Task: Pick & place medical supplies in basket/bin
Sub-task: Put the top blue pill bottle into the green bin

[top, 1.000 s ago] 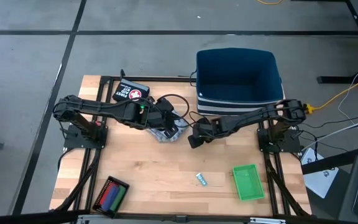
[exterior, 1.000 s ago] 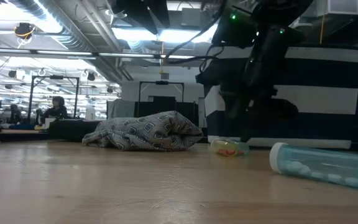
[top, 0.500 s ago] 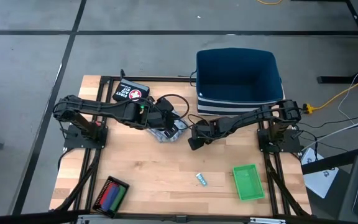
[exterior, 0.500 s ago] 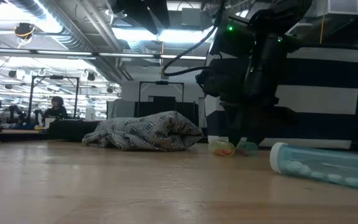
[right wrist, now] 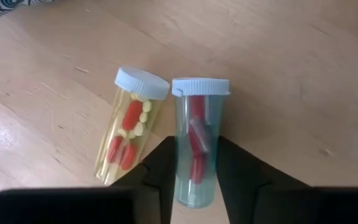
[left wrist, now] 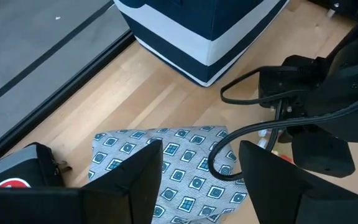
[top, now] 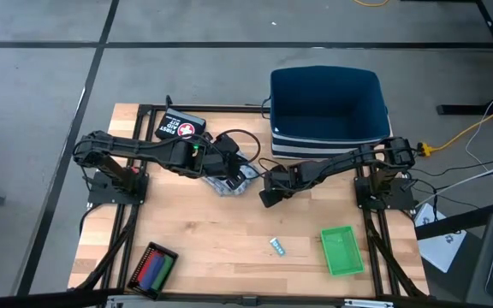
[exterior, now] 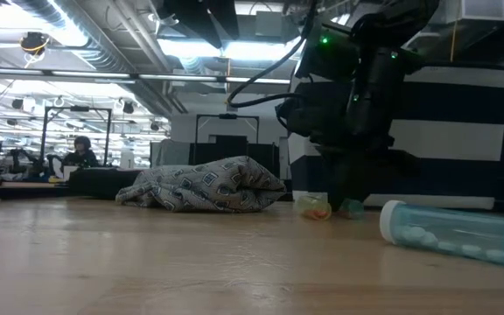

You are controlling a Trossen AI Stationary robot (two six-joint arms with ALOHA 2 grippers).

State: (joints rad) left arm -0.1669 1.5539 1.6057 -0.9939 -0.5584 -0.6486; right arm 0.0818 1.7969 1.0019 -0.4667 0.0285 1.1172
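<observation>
We've got the right gripper down at table centre in the high view, just below the striped blue bin, fingers narrow and straddling the teal vial. Looks like it's gripping it, or v. close to. Vial lies flat, white cap pointing away from the claw, long axis in line w/ the fingers, so the grasp sits mid-body. Yellow vial lies just beside it, touching or nearly, angled slightly; we judge a lift has to clear that one. Bin is close, up and right in the high view. Left gripper hangs wide over the patterned cloth, w/ nothing held. Another teal tube sits lower centre, well apart.
</observation>
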